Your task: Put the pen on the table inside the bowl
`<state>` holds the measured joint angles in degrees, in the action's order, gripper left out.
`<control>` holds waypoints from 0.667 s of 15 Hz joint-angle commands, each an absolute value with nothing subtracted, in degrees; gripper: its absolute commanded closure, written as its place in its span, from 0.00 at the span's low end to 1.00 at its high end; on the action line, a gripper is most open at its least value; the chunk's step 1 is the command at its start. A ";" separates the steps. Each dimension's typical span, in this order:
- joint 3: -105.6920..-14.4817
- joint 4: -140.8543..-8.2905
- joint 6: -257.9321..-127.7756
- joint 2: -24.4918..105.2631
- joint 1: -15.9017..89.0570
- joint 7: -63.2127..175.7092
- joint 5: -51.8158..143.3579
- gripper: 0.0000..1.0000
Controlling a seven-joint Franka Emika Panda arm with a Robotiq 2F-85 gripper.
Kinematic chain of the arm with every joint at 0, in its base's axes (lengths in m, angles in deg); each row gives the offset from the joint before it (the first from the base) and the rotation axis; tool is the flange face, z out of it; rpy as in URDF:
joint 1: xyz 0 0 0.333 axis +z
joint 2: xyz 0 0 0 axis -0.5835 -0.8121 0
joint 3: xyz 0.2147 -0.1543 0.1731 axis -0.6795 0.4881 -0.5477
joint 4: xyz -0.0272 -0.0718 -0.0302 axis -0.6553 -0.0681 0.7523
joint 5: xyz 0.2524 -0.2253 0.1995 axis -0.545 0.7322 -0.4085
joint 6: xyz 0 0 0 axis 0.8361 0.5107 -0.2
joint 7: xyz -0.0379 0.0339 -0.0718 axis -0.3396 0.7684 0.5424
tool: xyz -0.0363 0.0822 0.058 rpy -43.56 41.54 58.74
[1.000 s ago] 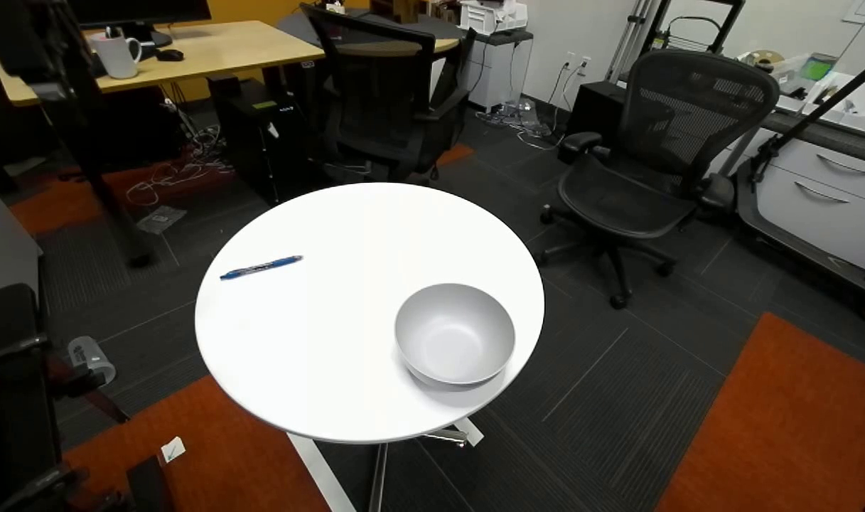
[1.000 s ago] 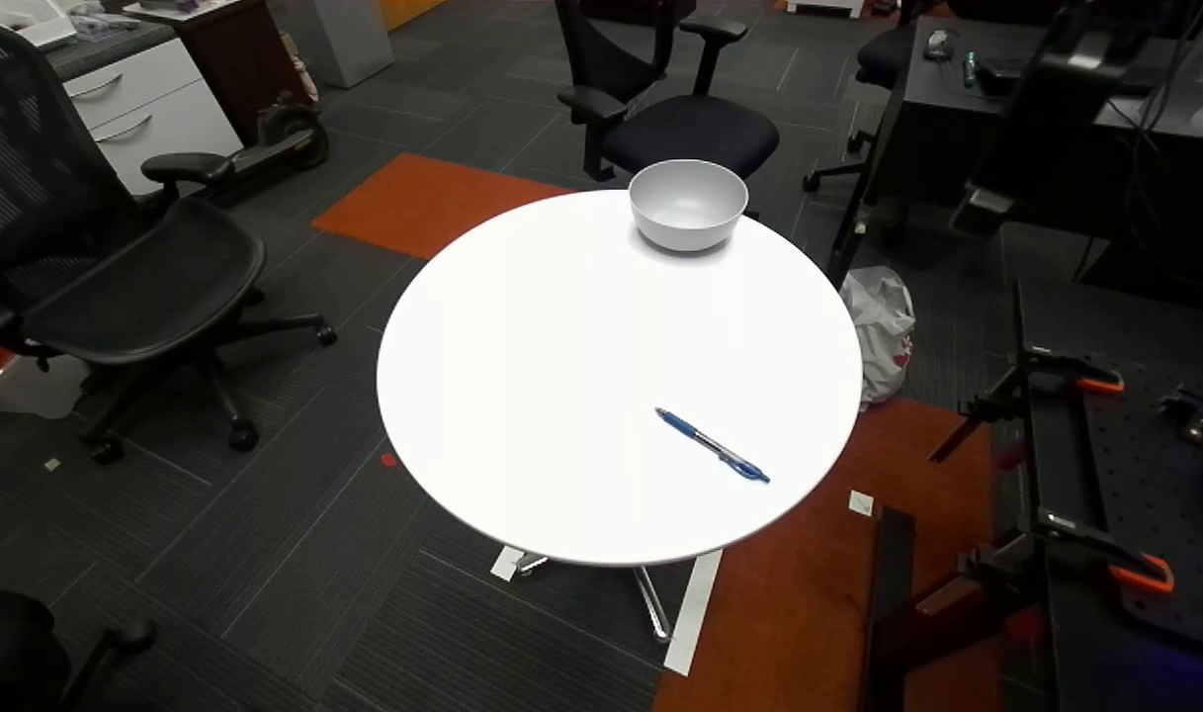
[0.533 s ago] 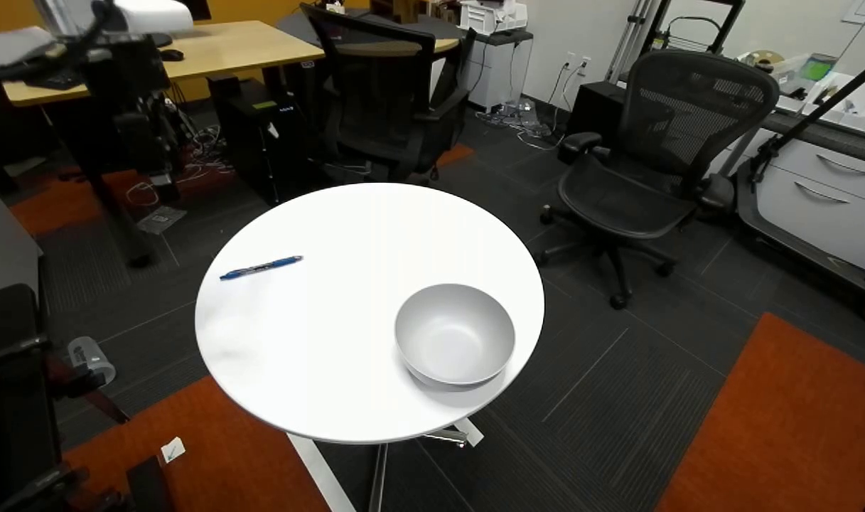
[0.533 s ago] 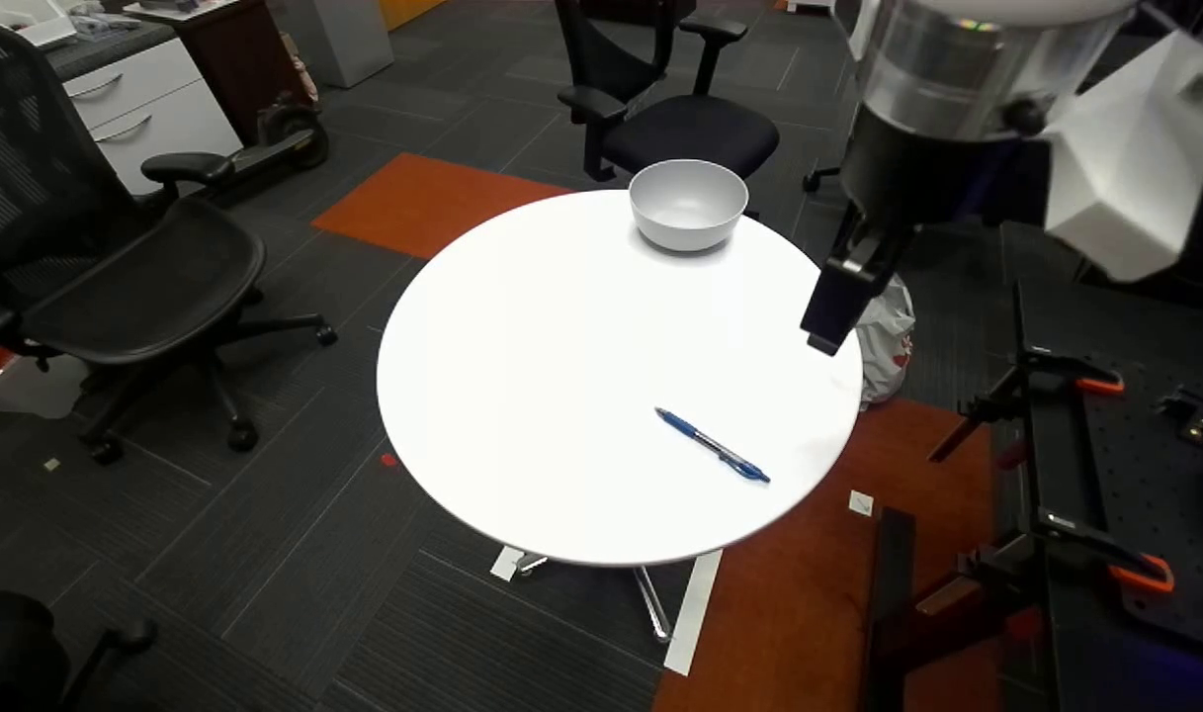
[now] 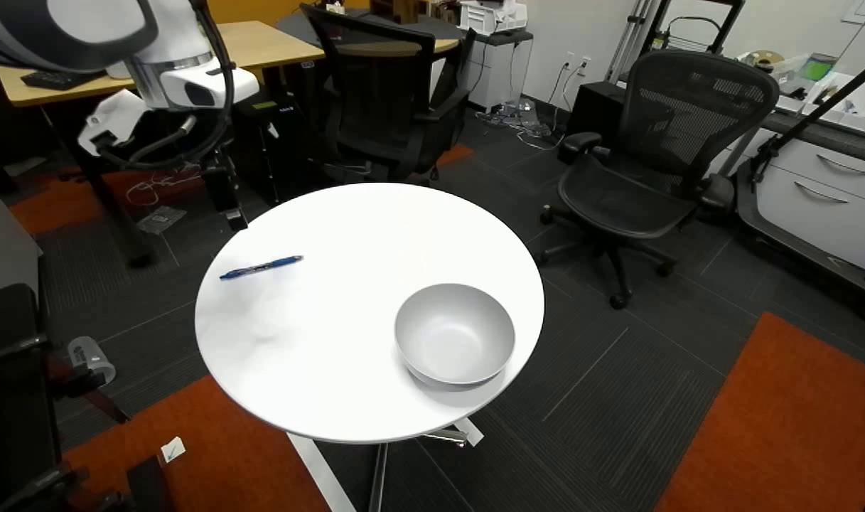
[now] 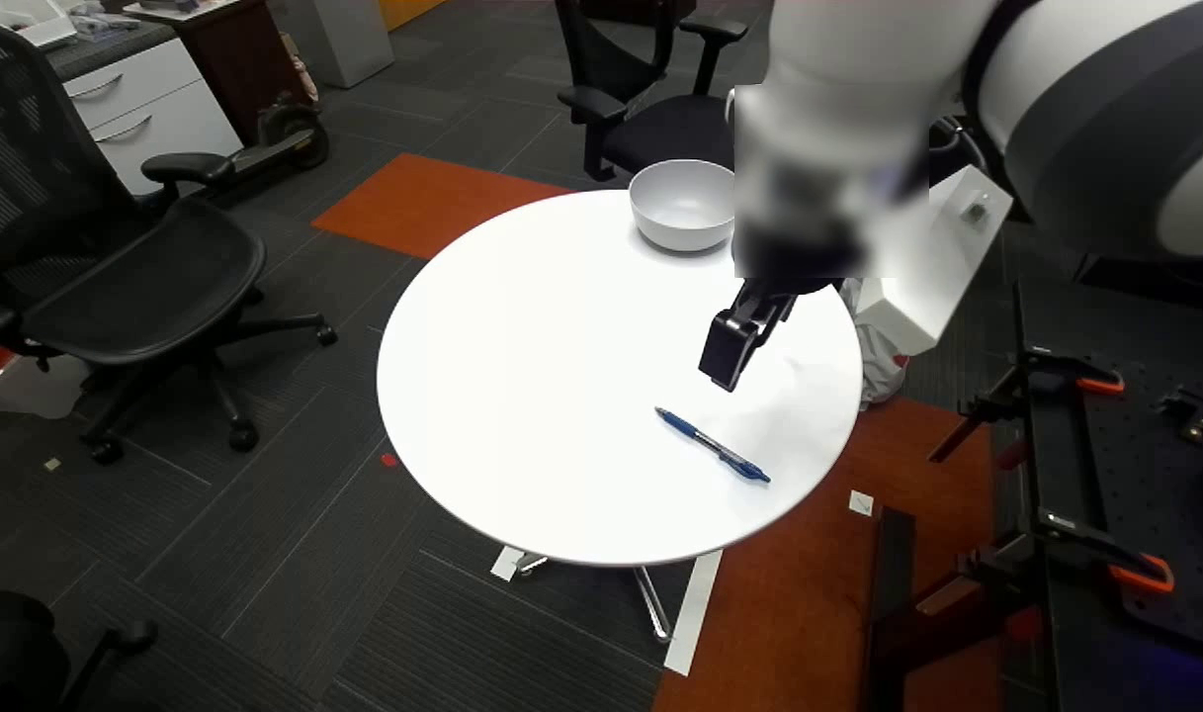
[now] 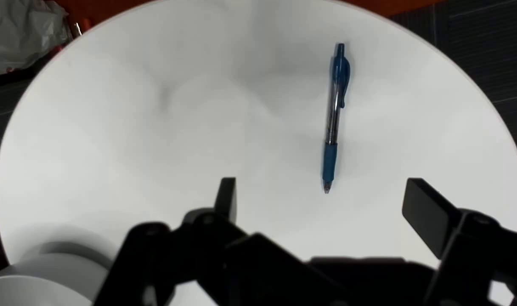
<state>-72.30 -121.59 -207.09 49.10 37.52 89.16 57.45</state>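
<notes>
In an exterior view, the pen lay on the left of the table, and the bowl sat at the near right. The pincer was spread wide and held nothing. This looked like the reaching part; next it should line up over the pen's middle, go down and pinch.
</notes>
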 commanded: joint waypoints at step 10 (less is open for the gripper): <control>-65.79 -109.90 -208.20 33.74 44.27 85.14 51.56 0.00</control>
